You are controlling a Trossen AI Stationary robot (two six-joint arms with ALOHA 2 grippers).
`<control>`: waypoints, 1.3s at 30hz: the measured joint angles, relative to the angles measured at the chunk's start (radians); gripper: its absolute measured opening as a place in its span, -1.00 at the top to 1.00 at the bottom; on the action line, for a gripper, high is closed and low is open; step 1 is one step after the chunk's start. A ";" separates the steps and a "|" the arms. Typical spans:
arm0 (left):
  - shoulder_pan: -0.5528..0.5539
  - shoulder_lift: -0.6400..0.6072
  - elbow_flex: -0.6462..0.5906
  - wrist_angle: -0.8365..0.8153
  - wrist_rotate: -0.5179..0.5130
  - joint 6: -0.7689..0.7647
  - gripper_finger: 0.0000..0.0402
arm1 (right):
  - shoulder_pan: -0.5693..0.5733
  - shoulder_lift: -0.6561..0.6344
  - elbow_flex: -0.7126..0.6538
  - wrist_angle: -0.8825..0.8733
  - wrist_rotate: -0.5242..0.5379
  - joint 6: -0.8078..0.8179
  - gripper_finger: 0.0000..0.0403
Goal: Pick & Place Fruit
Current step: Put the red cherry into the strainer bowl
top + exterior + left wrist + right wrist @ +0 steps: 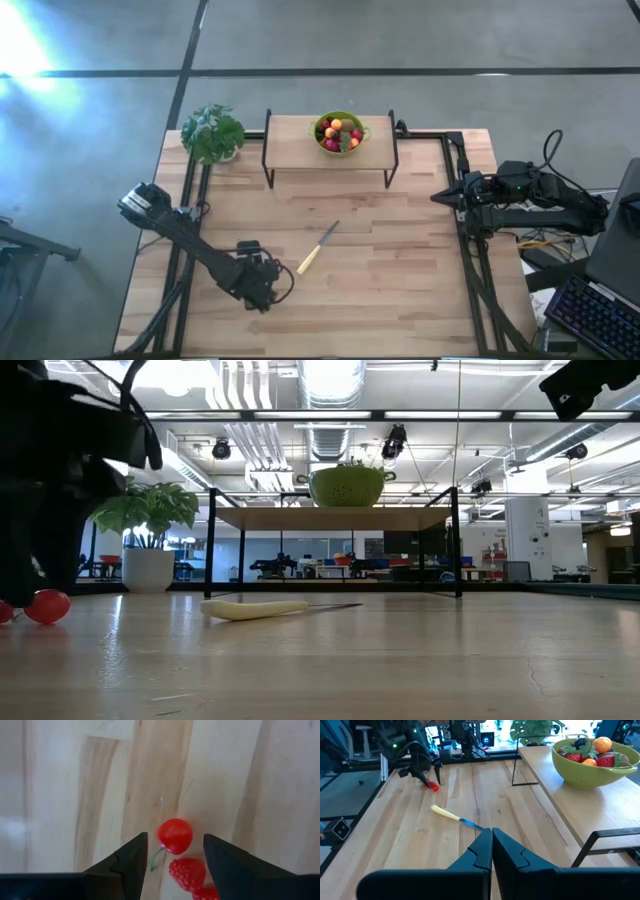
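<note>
A green bowl [340, 134] of fruit [592, 751] is seen on the far shelf [300, 148]. Left jaws are spread round a cherry [175, 835] and berries [188, 873] on the worktop [400, 270]'s near left; right jaws are shut, parked right.

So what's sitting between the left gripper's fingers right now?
The left wrist view shows a red cherry between the open left gripper's fingers, and a raspberry further in.

Your high view looks straight down on the whole bench [400, 250]. Your low view sits at bench-top height, facing level across to the raised shelf [330, 517]. Your left wrist view looks down, very near the boards. Your right wrist view looks across the bench; it shares the knife [455, 817] with both fixed views.
</note>
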 joint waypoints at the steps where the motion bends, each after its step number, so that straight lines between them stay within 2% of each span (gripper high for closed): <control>1: 0.000 0.000 -0.009 0.009 0.001 0.000 0.02 | 0.000 0.000 0.000 0.000 0.000 0.000 0.96; 12: 0.006 -0.004 -0.090 0.094 0.003 -0.006 0.02 | 0.000 0.000 0.000 0.000 0.000 0.000 0.96; 20: 0.006 -0.005 -0.098 0.107 0.002 -0.004 0.03 | 0.000 0.000 0.000 0.000 0.000 0.000 0.96; 33: 0.006 -0.002 -0.098 0.128 -0.006 0.005 0.41 | 0.000 0.000 0.000 0.000 0.000 0.000 0.96; 39: 0.006 -0.001 -0.099 0.139 -0.011 0.011 0.46 | 0.000 0.000 0.000 0.000 0.000 0.000 0.96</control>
